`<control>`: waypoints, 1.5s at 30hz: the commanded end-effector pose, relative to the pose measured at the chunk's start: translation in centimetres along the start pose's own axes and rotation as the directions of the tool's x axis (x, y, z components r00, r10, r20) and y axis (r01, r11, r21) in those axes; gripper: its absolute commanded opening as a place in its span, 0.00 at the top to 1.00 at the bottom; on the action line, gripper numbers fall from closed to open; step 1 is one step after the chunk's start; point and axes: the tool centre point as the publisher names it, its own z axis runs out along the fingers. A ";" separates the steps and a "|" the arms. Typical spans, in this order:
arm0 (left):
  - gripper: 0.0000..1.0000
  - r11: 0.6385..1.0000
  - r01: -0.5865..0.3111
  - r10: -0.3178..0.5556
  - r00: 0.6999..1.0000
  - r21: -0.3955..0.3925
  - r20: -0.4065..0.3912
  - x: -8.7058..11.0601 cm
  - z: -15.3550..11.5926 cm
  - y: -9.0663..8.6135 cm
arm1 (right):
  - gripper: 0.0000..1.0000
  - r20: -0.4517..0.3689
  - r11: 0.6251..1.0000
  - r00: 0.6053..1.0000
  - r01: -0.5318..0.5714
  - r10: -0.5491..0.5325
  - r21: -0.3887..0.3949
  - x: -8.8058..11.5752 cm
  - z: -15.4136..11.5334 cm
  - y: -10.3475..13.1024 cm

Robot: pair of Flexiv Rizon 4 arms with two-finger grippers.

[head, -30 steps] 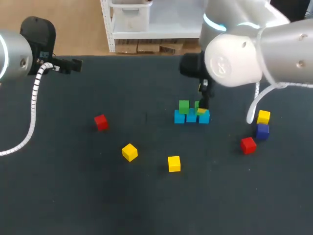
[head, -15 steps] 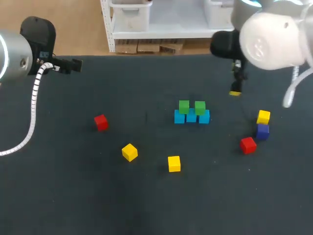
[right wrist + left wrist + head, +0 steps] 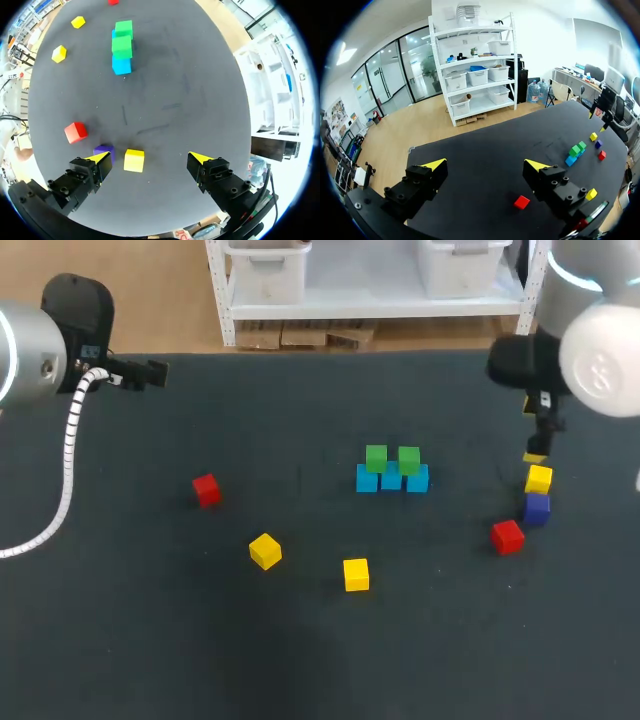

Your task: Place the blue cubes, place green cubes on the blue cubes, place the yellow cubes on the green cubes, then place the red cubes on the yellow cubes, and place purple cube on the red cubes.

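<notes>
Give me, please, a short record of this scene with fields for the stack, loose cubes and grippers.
base: three blue cubes in a row
second layer: two green cubes on them
loose: three yellow cubes, two red cubes, purple cube
right gripper: open, over the yellow cube beside the purple one
left gripper: open, empty, away from the cubes

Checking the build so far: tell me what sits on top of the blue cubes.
Two green cubes rest side by side on the row of blue cubes. Nothing lies on the greens. The blue tops beneath them are covered.
</notes>
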 end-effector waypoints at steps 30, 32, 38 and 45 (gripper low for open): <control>0.00 1.000 -0.001 0.001 1.000 0.007 0.000 0.0 0.1 0.1 | 0.00 0.015 0.999 1.000 0.021 -0.021 -0.035 -0.1 2.3 3.4; 0.00 1.000 -0.001 0.001 1.000 0.007 0.000 0.0 0.1 0.1 | 0.00 0.027 0.999 0.999 0.037 -0.036 -0.030 -0.5 1.7 3.8; 0.00 1.000 -0.001 0.001 1.000 0.007 0.000 0.0 0.1 0.1 | 0.00 0.039 0.998 0.997 0.062 -0.062 -0.005 -1.2 0.1 4.8; 0.00 1.000 -0.001 0.001 1.000 0.007 0.000 0.0 0.1 0.1 | 0.00 0.065 0.995 0.993 0.103 -0.103 -0.001 -1.8 -2.4 8.7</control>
